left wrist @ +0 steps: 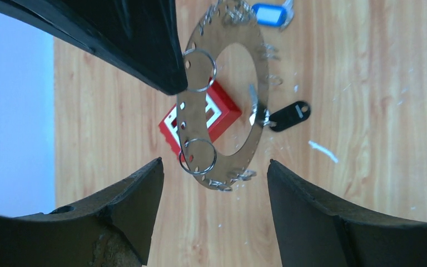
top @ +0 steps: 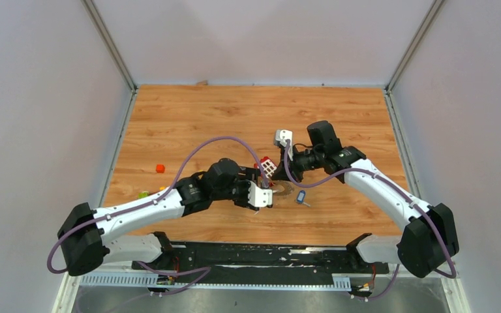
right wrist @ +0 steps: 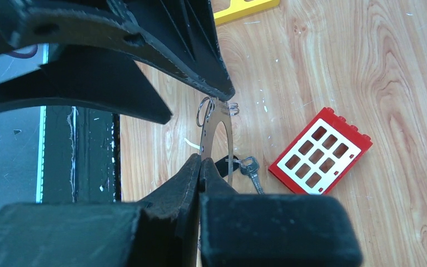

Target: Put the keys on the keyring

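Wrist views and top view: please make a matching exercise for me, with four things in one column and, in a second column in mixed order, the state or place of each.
Column one
1. left hand
2. right hand
3. red block
4. blue-headed key

Column two
A. shut on the edge of the keyring
B. lies on the table, white grid up
C. open, holding nothing
D. lies on the table, right of the keyring in the top view

Pairs: 1-C, 2-A, 3-B, 4-D

Left arm (top: 145, 207), right arm (top: 383, 190): white links, black joints, purple cables (top: 196, 151); tool fingers (left wrist: 133, 211) black, wedge-shaped.
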`<state>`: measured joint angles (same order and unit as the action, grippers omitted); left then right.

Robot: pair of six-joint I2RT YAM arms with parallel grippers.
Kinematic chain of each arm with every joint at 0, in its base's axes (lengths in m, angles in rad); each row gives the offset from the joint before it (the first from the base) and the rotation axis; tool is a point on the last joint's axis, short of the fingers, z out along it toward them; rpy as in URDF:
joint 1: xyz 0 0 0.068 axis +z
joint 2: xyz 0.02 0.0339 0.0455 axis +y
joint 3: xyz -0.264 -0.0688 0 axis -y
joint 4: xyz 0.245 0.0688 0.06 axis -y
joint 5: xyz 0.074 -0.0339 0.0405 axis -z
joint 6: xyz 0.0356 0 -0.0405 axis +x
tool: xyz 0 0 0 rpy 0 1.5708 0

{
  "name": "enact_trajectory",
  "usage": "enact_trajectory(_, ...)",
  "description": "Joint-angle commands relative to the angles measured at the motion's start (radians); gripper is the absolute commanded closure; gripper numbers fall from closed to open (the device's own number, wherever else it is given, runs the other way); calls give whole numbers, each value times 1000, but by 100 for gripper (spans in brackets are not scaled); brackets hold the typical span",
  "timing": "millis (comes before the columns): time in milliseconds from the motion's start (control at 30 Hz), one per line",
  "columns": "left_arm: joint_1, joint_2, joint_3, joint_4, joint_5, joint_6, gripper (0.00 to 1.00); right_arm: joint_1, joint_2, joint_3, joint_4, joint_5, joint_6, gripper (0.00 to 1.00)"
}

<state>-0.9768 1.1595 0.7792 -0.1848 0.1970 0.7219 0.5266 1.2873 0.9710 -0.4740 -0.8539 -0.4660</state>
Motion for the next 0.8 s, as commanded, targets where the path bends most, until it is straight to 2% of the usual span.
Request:
enact_trajectory(0, -53, -19, -61, 205, -187, 149, 25, -3, -3, 36, 19, -38, -12, 100)
enact_trajectory(200, -103, -26, -141, 367, -297, 216, 30, -3, -1, 36, 18, -37, -12, 100)
enact_trajectory(467, -123, -22, -190, 474, -362, 269, 36, -2, 9, 40, 14, -39, -11, 100)
enact_trajectory(633, -127, -20, -200, 476, -357, 295, 37, -3, 10, 41, 12, -39, -9, 100)
enact_trajectory(767, -129, -21, -209, 462, -330, 310, 33, -3, 12, 41, 12, -39, -11, 100)
